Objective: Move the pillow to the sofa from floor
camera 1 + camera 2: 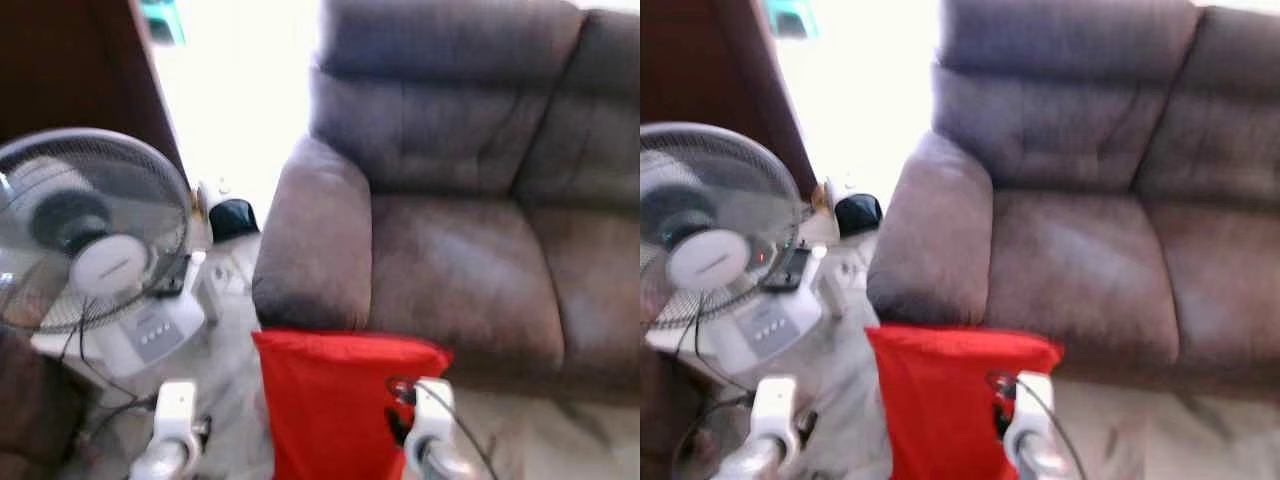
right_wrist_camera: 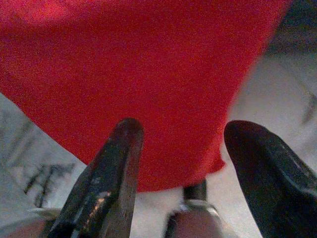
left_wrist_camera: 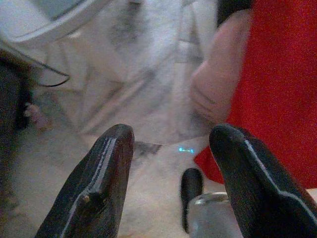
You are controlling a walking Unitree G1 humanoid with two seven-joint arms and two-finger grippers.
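Observation:
A red pillow stands upright, low in front of the brown sofa, just below its left armrest. My right arm's wrist lies against the pillow's right edge, and my left arm's wrist is a little apart from its left edge. In the right wrist view, my right gripper is open, the red pillow spreading just beyond its fingertips. My left gripper is open too, over pale floor, with the pillow off to one side.
A white standing fan with trailing cables is close on the left. A dark brown piece of furniture rises behind it, and a black object lies on the pale marble floor by the armrest. Bright light washes out the gap behind.

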